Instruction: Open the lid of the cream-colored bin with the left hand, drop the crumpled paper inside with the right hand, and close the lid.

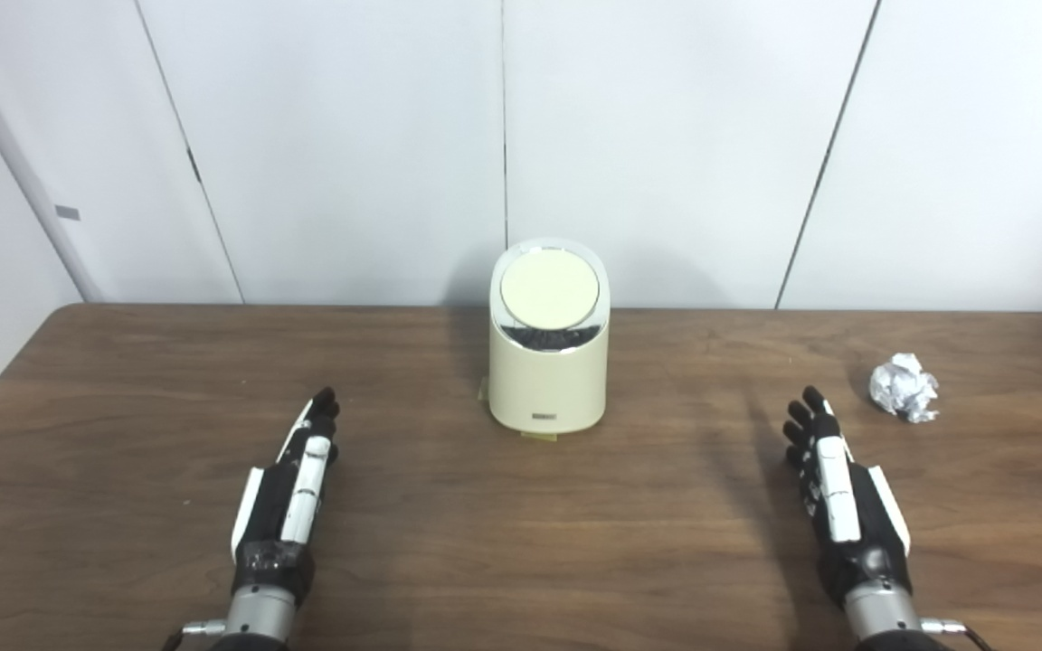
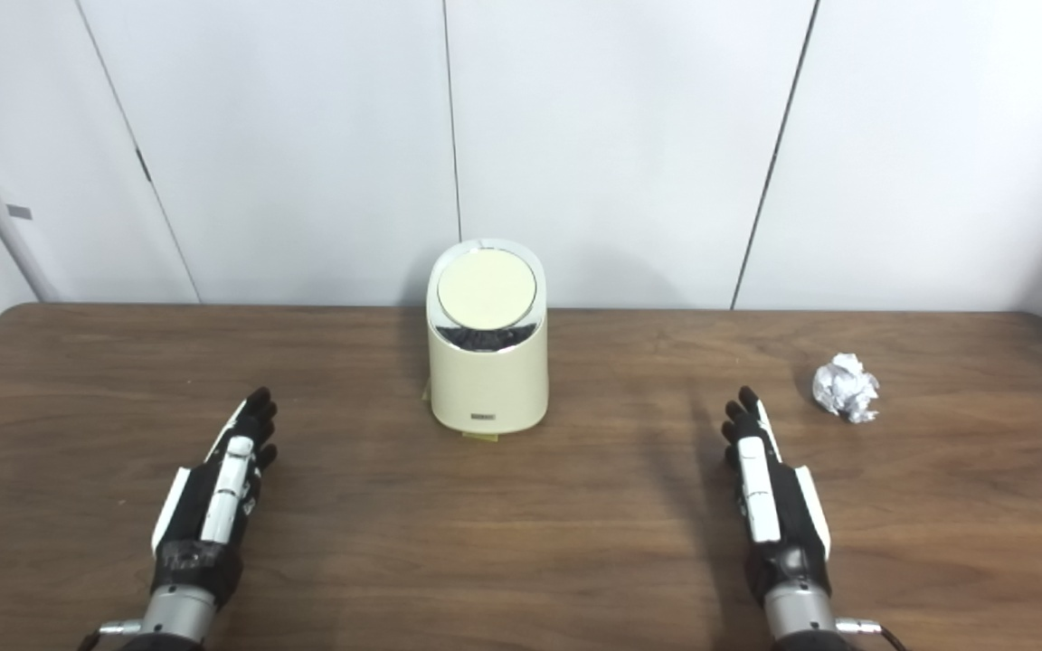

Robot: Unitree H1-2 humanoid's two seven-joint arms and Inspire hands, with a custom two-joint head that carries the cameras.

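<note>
A cream-colored bin (image 1: 548,380) stands at the middle back of the wooden table (image 1: 521,542). Its round lid (image 1: 549,291) is down, tilted toward me. A crumpled white paper ball (image 1: 904,386) lies on the table at the right. My left hand (image 1: 293,488) hovers open and empty, fingers straight, at the front left, well short of the bin. My right hand (image 1: 838,493) hovers open and empty at the front right, a short way in front and left of the paper ball, not touching it.
White wall panels (image 1: 521,136) stand right behind the table's back edge. A small piece of tape (image 1: 539,437) shows under the bin's front.
</note>
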